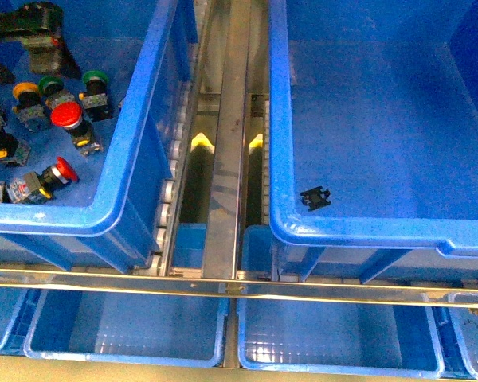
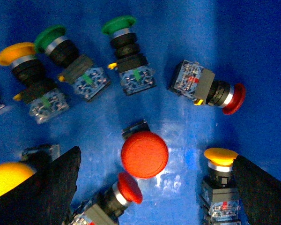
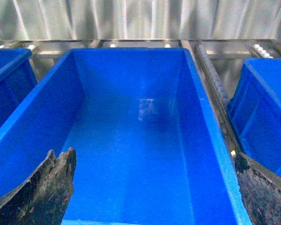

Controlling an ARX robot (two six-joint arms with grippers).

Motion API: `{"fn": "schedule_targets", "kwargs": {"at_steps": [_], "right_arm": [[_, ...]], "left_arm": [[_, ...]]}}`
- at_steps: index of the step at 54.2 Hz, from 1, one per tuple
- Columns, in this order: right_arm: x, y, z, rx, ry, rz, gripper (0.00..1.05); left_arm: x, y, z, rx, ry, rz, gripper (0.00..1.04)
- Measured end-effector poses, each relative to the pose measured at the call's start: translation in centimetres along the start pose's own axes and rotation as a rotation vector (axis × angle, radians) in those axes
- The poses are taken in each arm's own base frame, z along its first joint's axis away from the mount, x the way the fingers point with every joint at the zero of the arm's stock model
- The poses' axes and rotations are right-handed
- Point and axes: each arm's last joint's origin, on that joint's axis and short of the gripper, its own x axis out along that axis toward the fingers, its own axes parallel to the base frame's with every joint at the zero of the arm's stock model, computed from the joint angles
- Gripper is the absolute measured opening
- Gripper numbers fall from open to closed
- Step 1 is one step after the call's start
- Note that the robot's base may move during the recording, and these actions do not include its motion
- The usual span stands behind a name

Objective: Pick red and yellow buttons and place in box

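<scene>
Red and yellow buttons lie in the left blue bin [image 1: 131,135]. My left gripper [image 2: 157,192] hangs open just above them, seen in the front view as a black shape at the far corner [image 1: 28,64]. Between its fingers an upright red button [image 2: 144,154] shows its cap, a second red button [image 2: 126,187] lies tilted, and a yellow button [image 2: 221,157] stands close to one finger. Another red button [image 2: 233,98] lies farther off. My right gripper [image 3: 154,197] is open and holds nothing, over the box [image 3: 215,140], whose floor looks bare in the right wrist view.
Two green-capped buttons [image 2: 119,24] [image 2: 50,37] and more yellow ones [image 2: 16,53] [image 2: 9,180] share the left bin. A small black part [image 1: 315,197] lies in the right bin [image 1: 366,232]. A metal roller track [image 1: 223,159] separates the bins, and shallow blue trays [image 1: 127,334] sit below.
</scene>
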Motion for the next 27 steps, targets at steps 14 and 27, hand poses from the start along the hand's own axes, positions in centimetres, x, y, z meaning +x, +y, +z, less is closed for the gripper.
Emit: {"fn": "schedule_targets", "kwargs": {"at_steps": [14,27], "right_arm": [[0.0,0.0,0.0,0.0,0.0,0.0,0.98],[0.0,0.0,0.0,0.0,0.0,0.0,0.98]], "left_arm": [[2.7,0.5,1.3,0.061,0.049,-0.037,0.97],[5.0,1.4,0.3,0.086,0.106,-0.04,0.97]]}}
